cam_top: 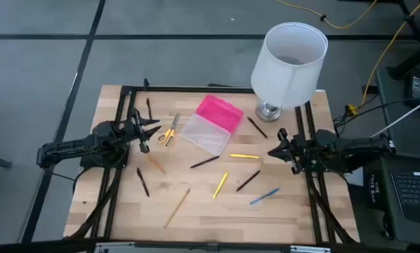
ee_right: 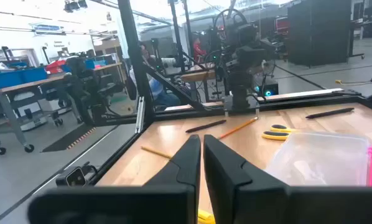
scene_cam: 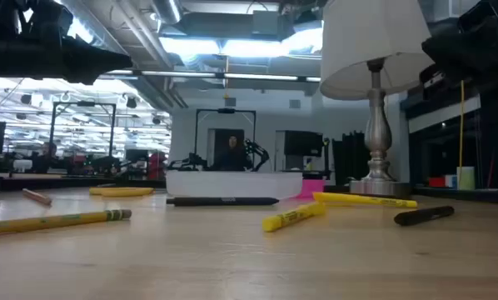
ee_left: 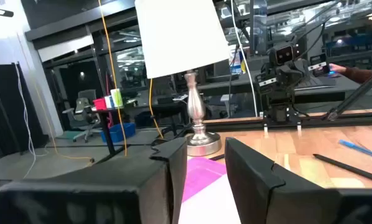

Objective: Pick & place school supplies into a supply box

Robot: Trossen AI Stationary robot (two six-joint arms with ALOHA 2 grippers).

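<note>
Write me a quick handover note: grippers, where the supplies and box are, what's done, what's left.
Left gripper: open, empty, beside the scissors.
Right gripper: shut, empty, at the table's right side.
Supply box: open, mid-table beside the lamp, looks empty.
Pens and pencils: all scattered on the table.
Done: nothing packed.
Left: everything; the scissors seem the nearest first pick.

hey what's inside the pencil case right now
The pencil case lies open; its clear half looks empty. Nothing shows on the pink half from above, though its textured inside is hard to read.
</note>
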